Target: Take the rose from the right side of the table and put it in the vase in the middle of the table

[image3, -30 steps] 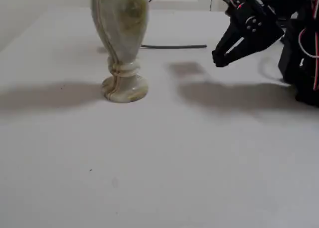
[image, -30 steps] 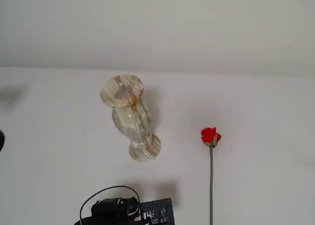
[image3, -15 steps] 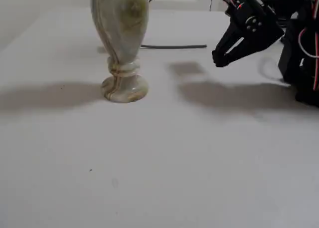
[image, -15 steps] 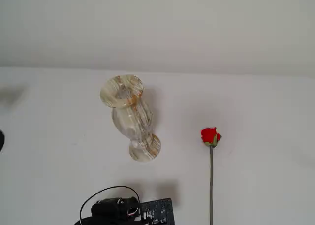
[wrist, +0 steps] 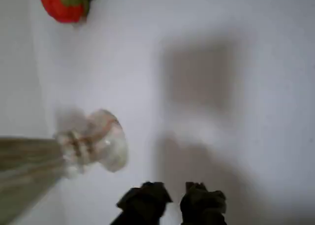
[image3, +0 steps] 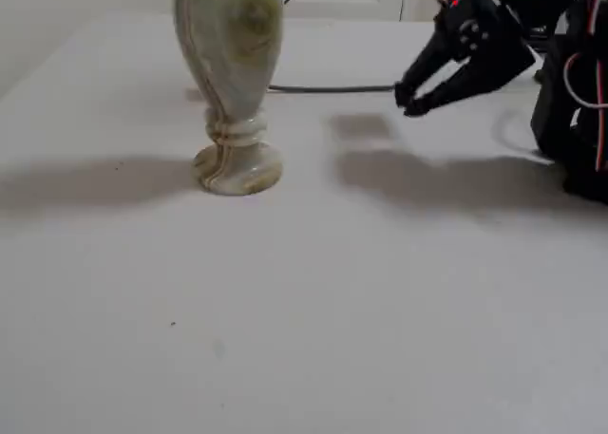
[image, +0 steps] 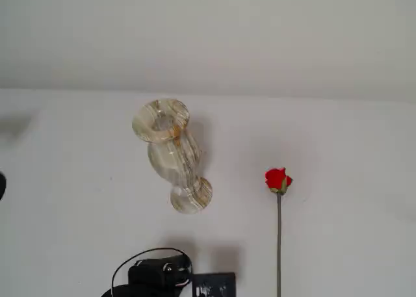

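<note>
Since the earlier frames the arm had shifted: in the high fixed view its dark body (image: pixel 159 274) sat lower at the bottom edge and less of the board beside it showed, while in the low fixed view the gripper (image3: pixel 408 98) had lifted and tipped so that its tips pointed left toward the stem; the vase and the rose lay as before. In the high fixed view the vase (image: pixel 170 153) stood upright on the white table (image: pixel 338 147), left of centre, its flared rim toward the top of the picture and its foot toward the arm. The rose (image: pixel 278 180) lay flat on the table well to the right of the vase, bloom toward the wall, its thin stem running straight down to the bottom edge. In the wrist view, which was blurred, the two black fingertips (wrist: pixel 145 200) came in from the bottom edge with a narrow gap between them and nothing held; the gripper (wrist: pixel 172 198) hovered over bare table. The vase foot (wrist: pixel 103 141) lay to the left of the tips, and the red bloom (wrist: pixel 63 6) showed at the top left corner, well apart from the gripper. In the low fixed view the vase (image3: pixel 231 83) stood at the left, its top cut off by the frame. The gripper hung in the air at the right, slightly parted and empty, above its own shadow. Behind it the rose's stem (image3: pixel 328 88) lay flat across the table (image3: pixel 304 311), its bloom hidden.
</note>
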Robot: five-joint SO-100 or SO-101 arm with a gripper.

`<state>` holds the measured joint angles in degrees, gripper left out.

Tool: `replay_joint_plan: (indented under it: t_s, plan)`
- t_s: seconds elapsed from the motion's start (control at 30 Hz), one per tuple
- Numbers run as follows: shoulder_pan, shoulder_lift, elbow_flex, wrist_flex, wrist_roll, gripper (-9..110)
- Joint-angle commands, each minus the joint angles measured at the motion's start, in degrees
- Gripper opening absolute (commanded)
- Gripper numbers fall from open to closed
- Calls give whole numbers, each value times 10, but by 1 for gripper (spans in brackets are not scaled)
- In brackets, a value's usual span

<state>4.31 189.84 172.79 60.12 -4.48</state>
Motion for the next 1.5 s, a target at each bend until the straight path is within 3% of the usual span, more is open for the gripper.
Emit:
replay_joint_plan:
  t_s: [0.0,0.17,0.43,0.63,0.87,1.47]
  plan:
    - [33,-35,-91,-59,75,20]
    - [40,-338,-224,-192,121,27]
    - [70,-840,-639,-138,242,29]
    - [104,-1188,-1057,80,328,29]
    - [127,-1663,-1854,380,318,34]
    - [82,-1706,-1796,379,288,33]
